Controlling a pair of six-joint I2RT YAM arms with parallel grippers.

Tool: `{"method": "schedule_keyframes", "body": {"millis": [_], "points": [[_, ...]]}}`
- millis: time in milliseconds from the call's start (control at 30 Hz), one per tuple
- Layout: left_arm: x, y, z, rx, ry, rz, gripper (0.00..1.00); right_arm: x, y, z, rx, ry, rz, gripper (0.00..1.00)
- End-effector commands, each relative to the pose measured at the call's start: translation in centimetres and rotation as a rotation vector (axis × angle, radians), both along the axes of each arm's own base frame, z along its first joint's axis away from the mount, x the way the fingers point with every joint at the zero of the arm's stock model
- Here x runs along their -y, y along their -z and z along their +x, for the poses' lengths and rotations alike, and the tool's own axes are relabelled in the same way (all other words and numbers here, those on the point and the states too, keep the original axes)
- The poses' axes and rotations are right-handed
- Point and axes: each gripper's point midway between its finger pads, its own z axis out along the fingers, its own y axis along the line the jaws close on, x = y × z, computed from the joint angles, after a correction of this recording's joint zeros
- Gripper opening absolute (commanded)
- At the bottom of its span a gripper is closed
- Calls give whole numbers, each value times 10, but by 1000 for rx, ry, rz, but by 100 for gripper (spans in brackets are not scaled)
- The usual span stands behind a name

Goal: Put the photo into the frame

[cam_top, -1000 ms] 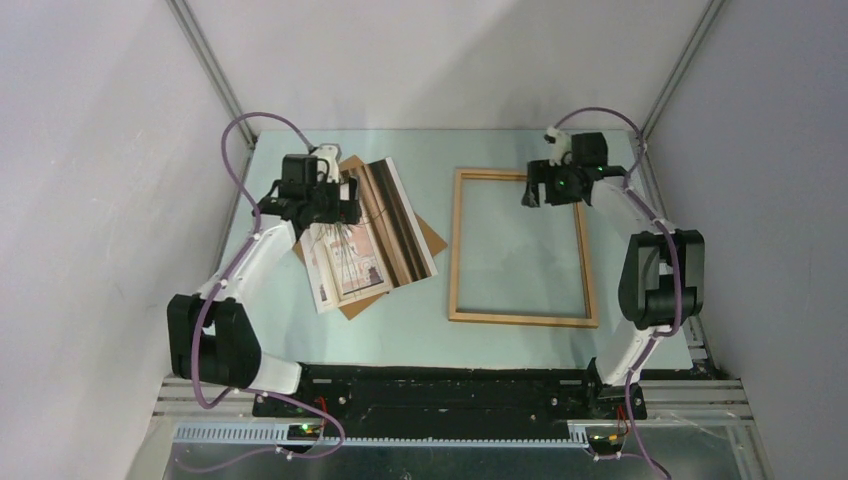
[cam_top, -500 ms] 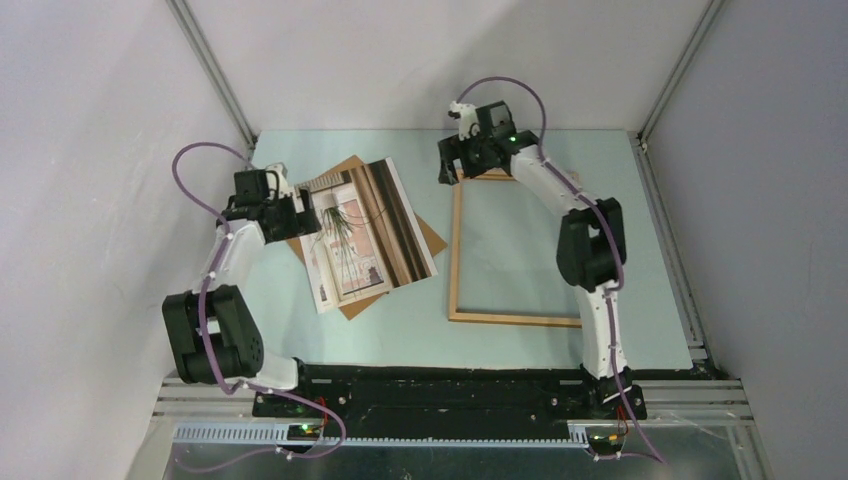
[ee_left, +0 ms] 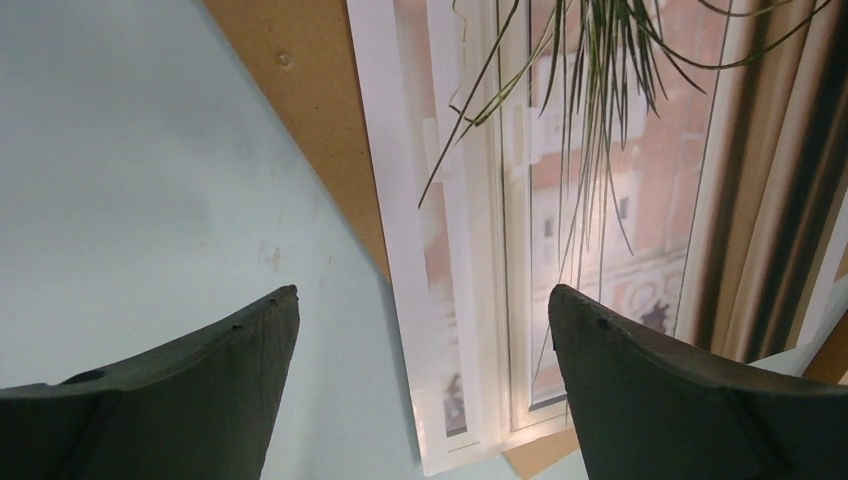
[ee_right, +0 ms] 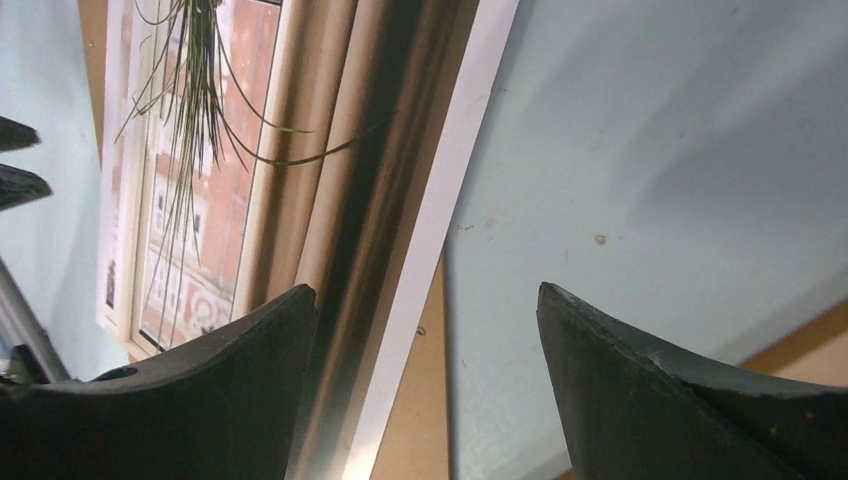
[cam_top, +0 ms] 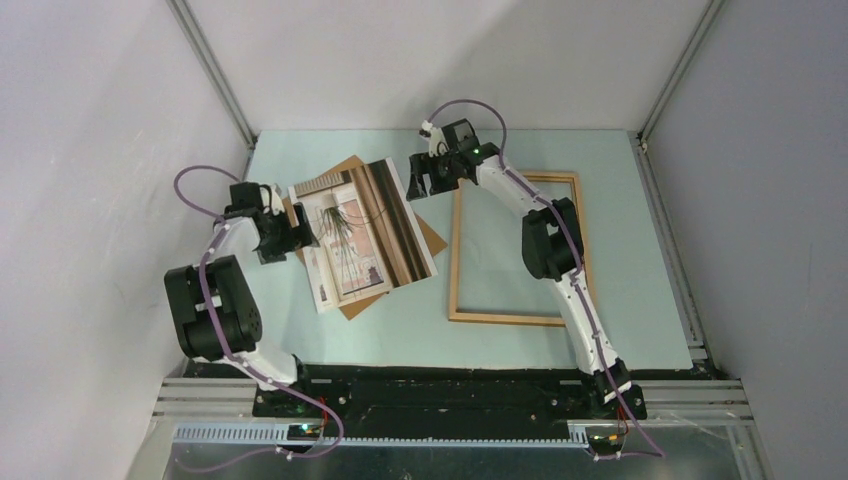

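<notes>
The left gripper (cam_top: 300, 238) is positioned at the left edge of the photo (cam_top: 365, 235), jaws spread to nearly full width and holding nothing. In the left wrist view one finger stands over the bare table (cam_top: 400, 330) and the other over the print, so the paper edge runs between them, a placement suited to a pinch along that side. The photo lies face up and skewed on the brown backing board (cam_top: 348, 306), entirely outside the frame (cam_top: 455, 260) and near its left rail without touching it. The right gripper (cam_top: 425, 185) is at the photo's far right corner, jaws also wide and empty, straddling the white border with one finger over the curtain stripes and the other over the table (contact with the paper cannot be determined from either wrist view). The frame lies flat and vacant, and the right arm reaches across its upper left corner. Judged from this layout, insertion has not begun; a grip on two opposite edges would keep the sheet flat during transfer.
</notes>
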Motion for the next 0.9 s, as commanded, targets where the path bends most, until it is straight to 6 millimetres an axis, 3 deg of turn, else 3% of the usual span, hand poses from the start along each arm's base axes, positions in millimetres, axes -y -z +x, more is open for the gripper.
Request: {"method": "schedule_keyframes", "body": {"millis": [0, 100, 400, 867], "points": [[11, 17, -4, -54, -4, -83, 98, -17, -8, 6, -53, 17, 121, 84], [17, 26, -7, -86, -5, -122, 97, -20, 3, 7, -113, 23, 158, 83], [29, 44, -13, -144, 9, -199, 96, -30, 10, 6, -190, 37, 233, 82], [47, 52, -17, -171, 55, -309, 95, -50, 27, -10, -339, 50, 312, 83]]}}
